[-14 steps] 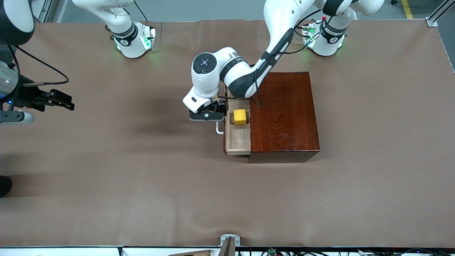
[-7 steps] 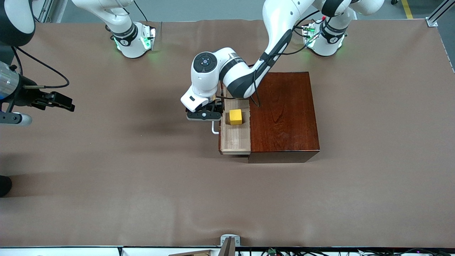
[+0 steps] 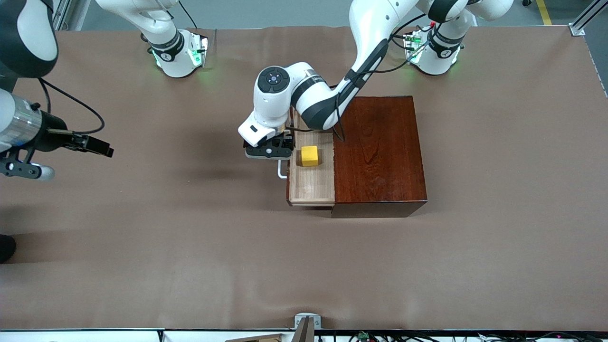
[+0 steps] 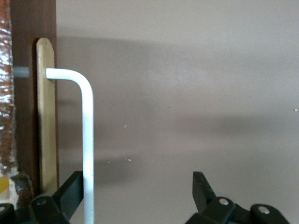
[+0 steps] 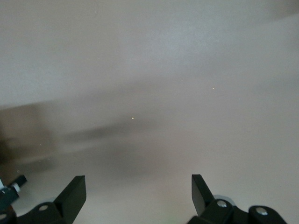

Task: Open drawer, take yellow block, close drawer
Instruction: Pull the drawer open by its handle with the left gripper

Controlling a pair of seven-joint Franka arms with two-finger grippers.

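Observation:
The dark reddish-brown box (image 3: pixel 380 152) stands mid-table. Its pale wood drawer (image 3: pixel 311 183) is pulled part way out toward the right arm's end. The yellow block (image 3: pixel 309 156) sits in the drawer. My left gripper (image 3: pixel 268 152) is at the white handle (image 3: pixel 281 170). In the left wrist view my left gripper (image 4: pixel 138 183) is wide open, with the handle bar (image 4: pixel 87 135) between the jaws and against one finger (image 4: pixel 70 186). My right gripper (image 3: pixel 105 152) is open and empty over bare table near the right arm's end; it also shows in the right wrist view (image 5: pixel 138 184).
The brown table cover (image 3: pixel 190 247) stretches round the box. Both arm bases (image 3: pixel 178 52) stand along the table's edge farthest from the front camera. The left arm's elbow hangs over the drawer's end farthest from the front camera.
The drawer has slid farther out toward the right arm's end, with my left gripper and the handle moving along. The yellow block rode with it. My right gripper has shifted a little toward the box.

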